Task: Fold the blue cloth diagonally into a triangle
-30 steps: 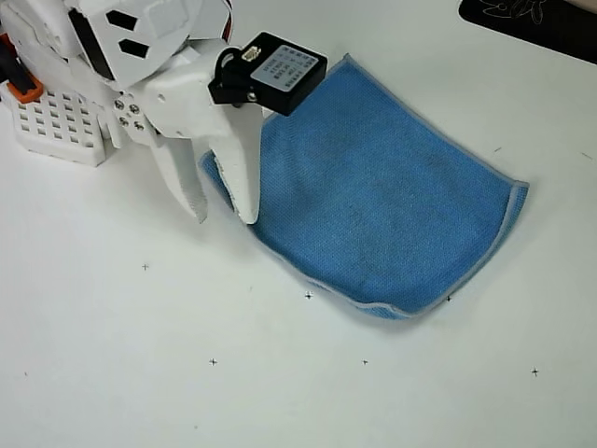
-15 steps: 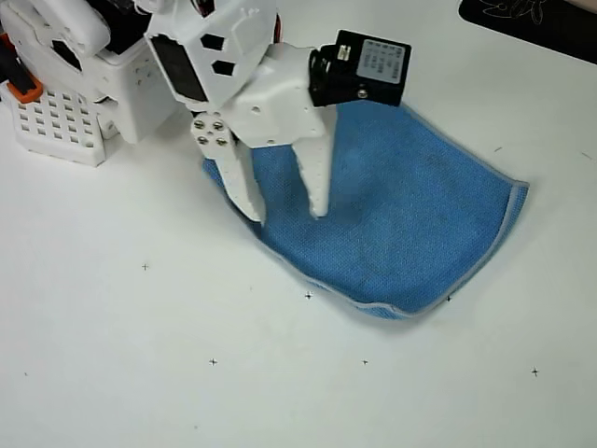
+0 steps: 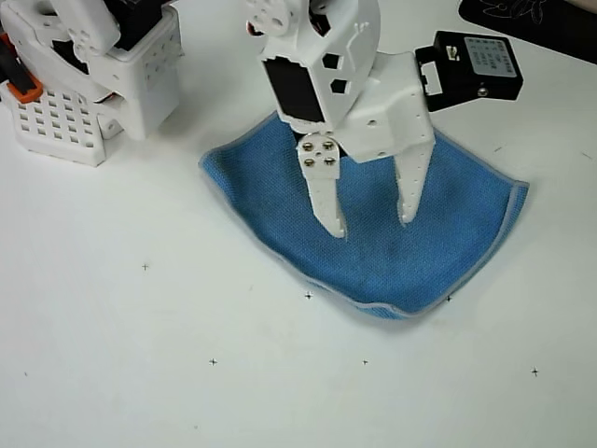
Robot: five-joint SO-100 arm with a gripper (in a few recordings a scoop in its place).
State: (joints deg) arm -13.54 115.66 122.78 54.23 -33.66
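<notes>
The blue cloth [image 3: 373, 252] lies on the white table in the overhead view, spread out with pale grey edging along its right and lower sides. My white gripper [image 3: 371, 222] hangs over the cloth's middle, fingers pointing down the picture. It is open, with one fingertip [image 3: 336, 227] on the left and the other on the right, and nothing between them. The arm hides the cloth's upper part.
The arm's white base [image 3: 84, 84] with a perforated block stands at the top left. A black camera module [image 3: 476, 70] sits on the wrist. A dark object [image 3: 532, 23] lies at the top right corner. Small black cross marks dot the table.
The arm has swung to the right, from the cloth's left edge to over its middle. The gripper stays open. The cloth has not visibly moved.
</notes>
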